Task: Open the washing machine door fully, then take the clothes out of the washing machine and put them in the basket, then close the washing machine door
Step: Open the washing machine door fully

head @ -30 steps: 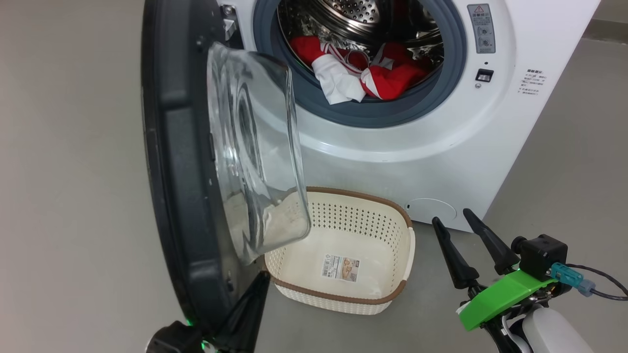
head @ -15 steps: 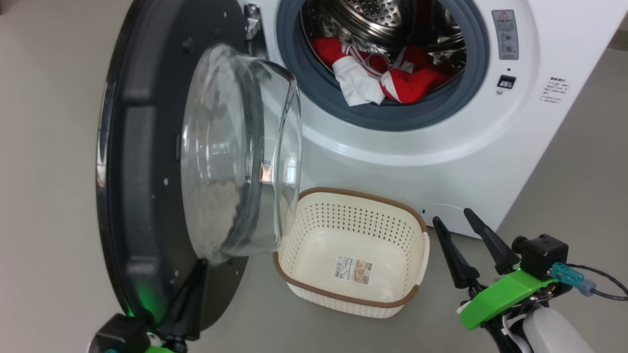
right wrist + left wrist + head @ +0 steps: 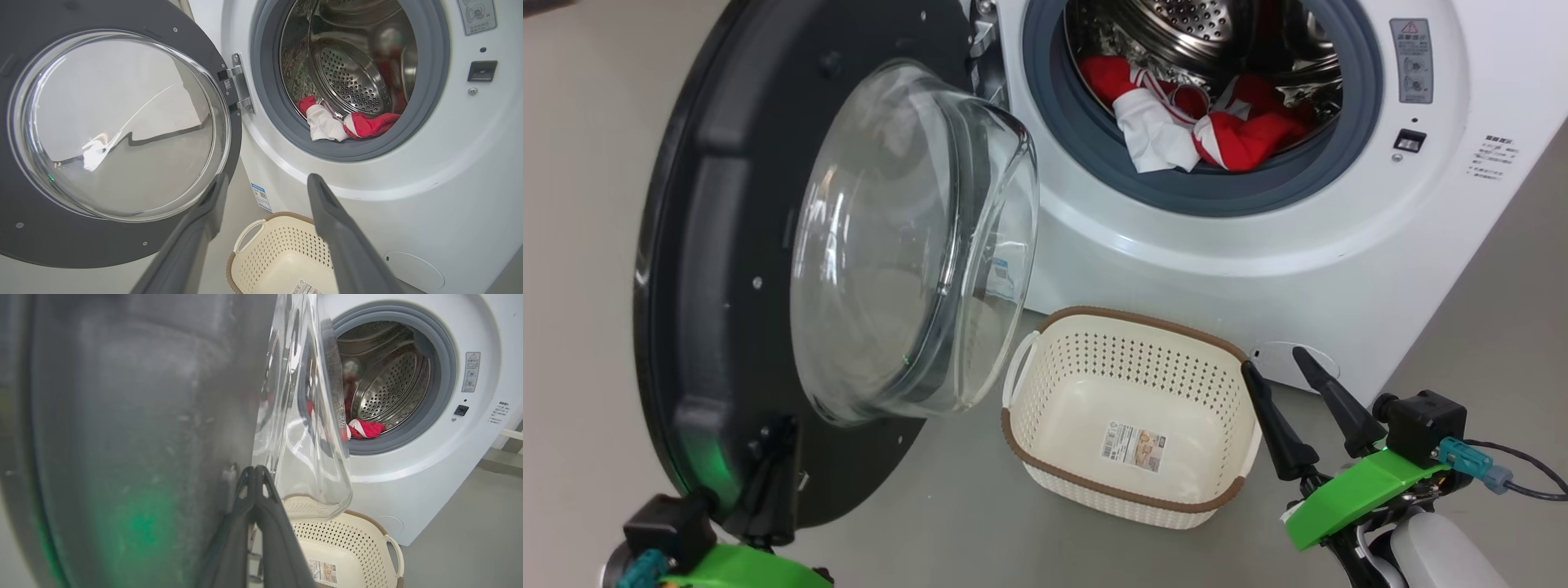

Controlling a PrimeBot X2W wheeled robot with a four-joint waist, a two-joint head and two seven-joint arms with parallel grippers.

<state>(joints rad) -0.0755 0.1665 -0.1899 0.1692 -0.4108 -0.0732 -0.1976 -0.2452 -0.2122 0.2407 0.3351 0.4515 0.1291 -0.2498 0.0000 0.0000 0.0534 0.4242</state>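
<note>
Item, nearest: left gripper (image 3: 255,475), low at the left, jaws shut tight with nothing between them. The closed tips lie against or just beside the dark inner face of the washing machine door (image 3: 711,245) near its lower edge; contact cannot be confirmed. Item: right gripper (image 3: 1272,360), low at the right, jaws spread wide and empty, just beside the right end of the basket (image 3: 1143,367). Item: basket, cream perforated plastic with a brown rim, standing on the floor (image 3: 972,523) before the machine, empty save a paper label (image 3: 1134,445) on its bottom. Its left end sits close under the door's glass bowl window (image 3: 890,245). Item: door, swung well out to the left, inner side facing the robot. Item, farthest: washing machine (image 3: 1217,278), mouth uncovered. The clothes (image 3: 1241,131), red with white parts, lie bunched at the front of the steel drum (image 3: 1176,24), a white fold draped onto the grey gasket (image 3: 1176,192). Hazards, as judged: the door may drift back across the mouth once the left jaws leave it, catching an arm reaching in. A garment may snag on the gasket lip or come out tangled with its neighbour. One released too far left would land on the glass bowl or the floor. The right arm, so near the basket, could nudge it aside.
</note>
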